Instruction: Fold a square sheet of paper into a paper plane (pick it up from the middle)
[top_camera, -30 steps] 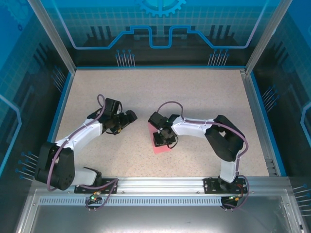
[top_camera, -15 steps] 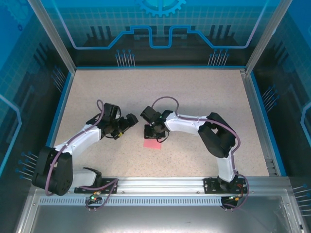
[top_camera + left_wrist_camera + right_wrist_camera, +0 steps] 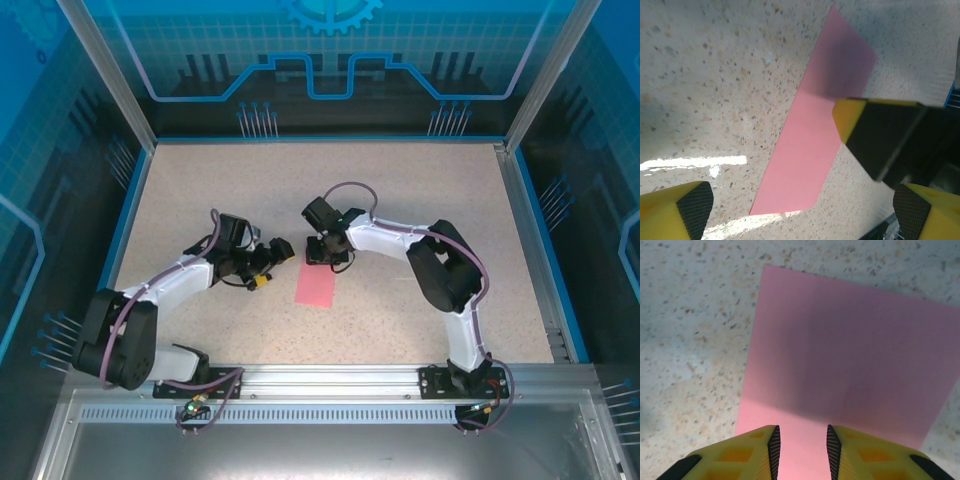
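As the right tool [image 3: 802,449] hangs low over the far short edge of the sheet of paper [image 3: 850,355], its jaws stand only a narrow slit apart, w/ pink showing through the gap and nothing pinched between them. Whether the tips touch the paper can't be told.

Seen from the top camera, the sheet runs away from that tool toward 6 o'clock. It lies flat on the speckled worktop [image 3: 400,190] as a narrow rectangle, not a square, so prob. already folded once. Its long axis runs approx. 12 to 6, leaning a touch toward 7 at the near end.

The left tool [image 3: 802,202] is spread wide and empty, just beside the sheet's left long edge, so the paper lies at about 4 o'clock from it. In its wrist view one dark right-tool finger w/ a yellow tip overlaps the sheet's far part.

The right arm is the nearer, sitting over the end rather than the middle. Any next crease looks to turn on that 12-to-6 line, w/ the left tool free to come in from the 9 o'clock side.
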